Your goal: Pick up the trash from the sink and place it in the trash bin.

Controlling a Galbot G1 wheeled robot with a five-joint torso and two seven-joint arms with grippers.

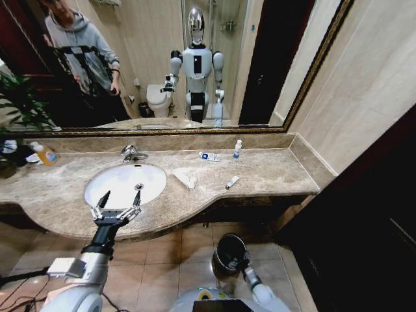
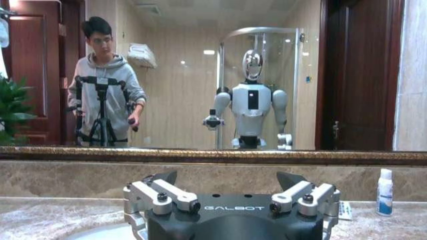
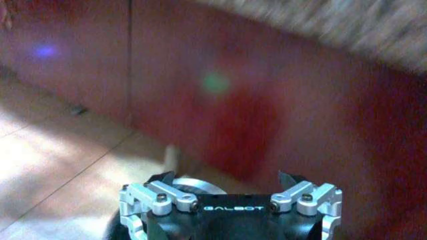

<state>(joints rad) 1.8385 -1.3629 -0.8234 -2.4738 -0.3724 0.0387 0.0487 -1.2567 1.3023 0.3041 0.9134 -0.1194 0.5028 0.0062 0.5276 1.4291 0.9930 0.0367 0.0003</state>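
Beige-brown marble is making up the table [image 1: 273, 170] that is carrying the white oval sink [image 1: 120, 182], and the sink serves as the landmark here. The left hand [image 1: 117, 201] is hovering over the sink's near rim with its two fingers spread apart and nothing between them. In the left wrist view the same hand [image 2: 227, 181] is cutting off most of the basin, so the bowl's contents are not readable there; in the head view the bowl is looking plain white.

Four pieces of trash are lying on the marble to the right of the sink. One crumpled white tissue [image 1: 184, 177] is sitting just beside the rim. One white-and-blue tube [image 1: 209, 156] is lying farther right, near the back wall. One white-capped, blue-labelled bottle [image 1: 237, 150] is standing upright beyond the tube. One white sachet [image 1: 232, 182] is lying near the front edge. One orange-yellow soap bottle [image 1: 45, 155] is standing well to the sink's left.

One trash bin [image 1: 229, 252] is sitting on the tiled floor, below and right of the sink. The right hand [image 3: 227, 181] is hanging right above its metallic rim, fingers apart and empty, hiding most of the bin in the right wrist view, which is blurred.
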